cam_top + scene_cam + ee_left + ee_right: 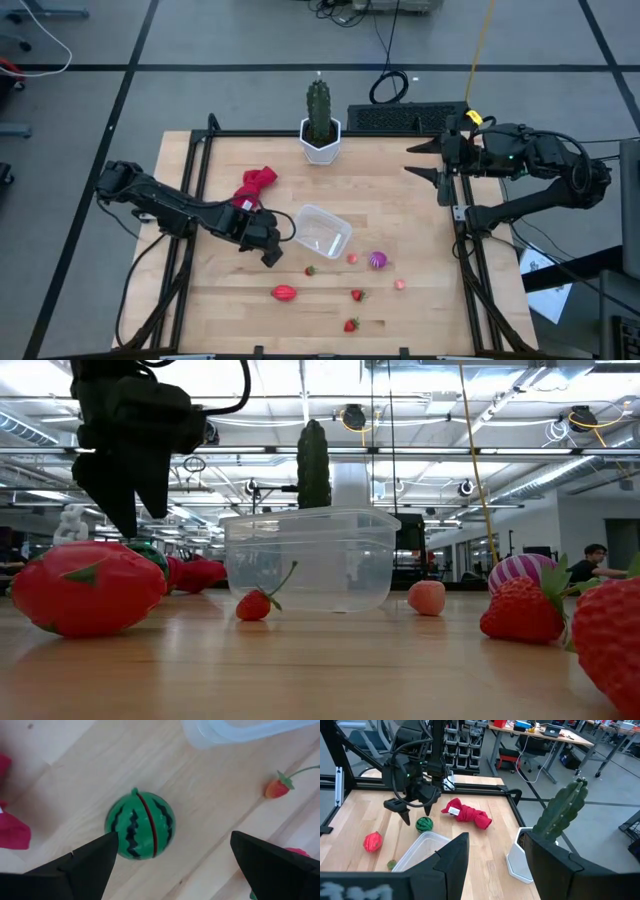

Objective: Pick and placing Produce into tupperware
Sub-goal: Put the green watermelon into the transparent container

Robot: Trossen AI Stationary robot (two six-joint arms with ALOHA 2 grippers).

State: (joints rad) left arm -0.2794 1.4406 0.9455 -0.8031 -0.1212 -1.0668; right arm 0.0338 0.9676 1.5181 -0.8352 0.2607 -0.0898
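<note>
My left gripper (pixel 172 840) is open and hovers just above the green striped ball (pixel 140 826), which rests on the wood beside the red cloth; one fingertip stands close by the ball's side, the other well off, and neither touches it. In the high view this gripper (pixel 268 250) hides the ball. The clear tupperware (pixel 322 230) sits upright right of it. On the table lie a red oval (pixel 284 293), a purple ball (pixel 378 260), strawberries (pixel 357 295) and pink bits (pixel 352 258). My right gripper (pixel 425 160) waits open at the far right.
A green cactus in a white pot (pixel 319 125) stands at the table's far edge. The red cloth (pixel 255 185) lies bunched just beyond my left gripper. Black frame rails (pixel 197 170) run along the table's left and right sides. Bare wood lies between the tupperware and my right arm.
</note>
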